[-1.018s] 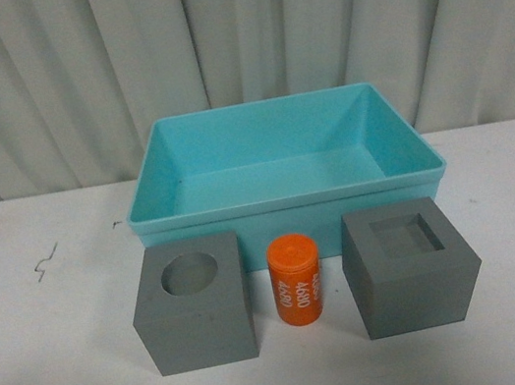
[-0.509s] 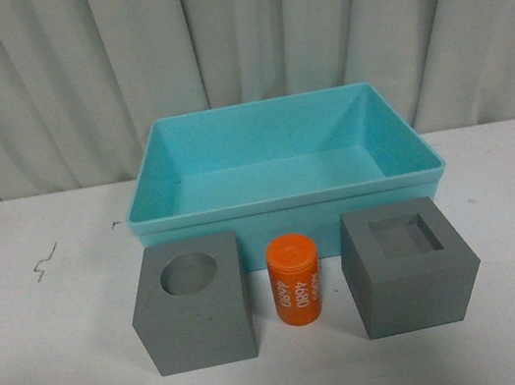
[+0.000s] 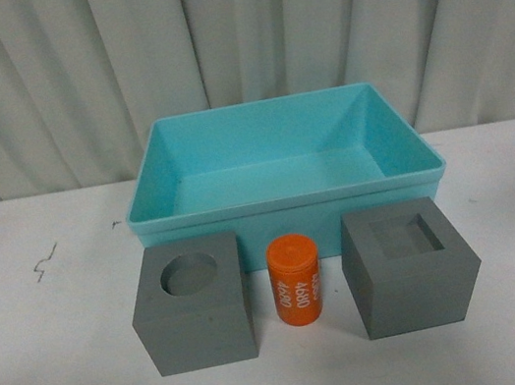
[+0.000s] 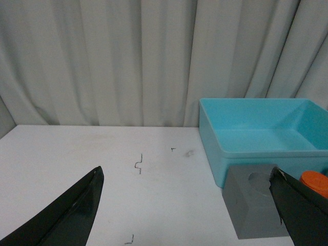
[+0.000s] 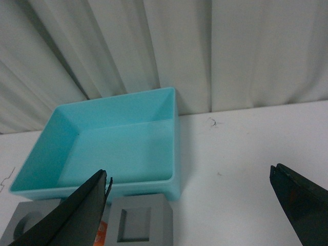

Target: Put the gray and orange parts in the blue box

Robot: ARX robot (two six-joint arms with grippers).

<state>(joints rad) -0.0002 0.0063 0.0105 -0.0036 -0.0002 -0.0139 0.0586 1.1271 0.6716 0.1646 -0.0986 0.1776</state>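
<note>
Orange cylinder stands upright, round-recess cube at its 9 o'clock, square-recess cube at 3, blue box at 12. My left pincer and right pincer gape wide, empty; left seems nearer the round one.

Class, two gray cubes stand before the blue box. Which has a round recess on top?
The left cube, left of the orange cylinder. Its recess is round; the right cube has a square one.

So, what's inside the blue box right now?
Only bare floor shows inside the blue box. Its near wall hides a thin strip of floor from the front view.
</note>
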